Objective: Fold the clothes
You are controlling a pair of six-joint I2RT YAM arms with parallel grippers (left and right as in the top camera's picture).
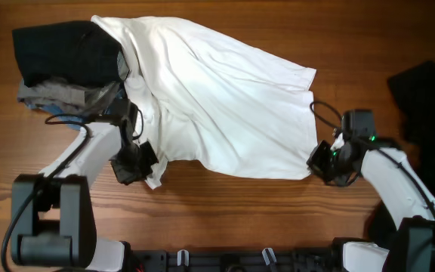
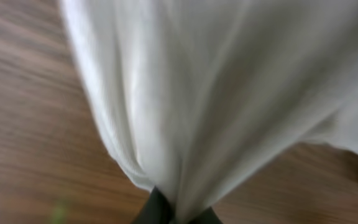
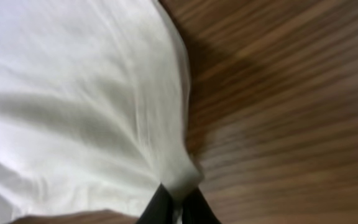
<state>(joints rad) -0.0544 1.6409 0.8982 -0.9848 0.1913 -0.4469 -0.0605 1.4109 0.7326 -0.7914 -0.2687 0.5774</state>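
Left gripper: the left gripper point(image 1: 137, 163) is closed tight, its black fingers point(image 2: 157, 210) pinching a bunched corner of the large plain white fabric T-shirt point(image 1: 225, 106).
Left grip place: the T-shirt's hem corner on the robot's left, on the side nearest the arm bases.
Left wrist view: white cloth rises from the pinch in long, gathered folds and fills most of the blurred view.
Right gripper: the right gripper point(image 1: 325, 160) is likewise clamped shut, with a small tuck of the same T-shirt caught between its dark fingers point(image 3: 159, 208).
Right grip place: the T-shirt's opposite hem corner, on the robot's right.
T-shirt: it lies spread and rumpled across the middle of the brown wood-grain table point(image 1: 225, 215), with its near edge running from one pinch to the other.
T-shirt's far-left end: draped against the stack of folded clothes.
Stack: a folded black fabric piece point(image 1: 66, 49) sits on a folded grey fabric piece point(image 1: 51, 92), touching the T-shirt's far-left end.
Other garment: a crumpled black cloth garment point(image 1: 429, 94) lies well apart from the T-shirt, off its right side.
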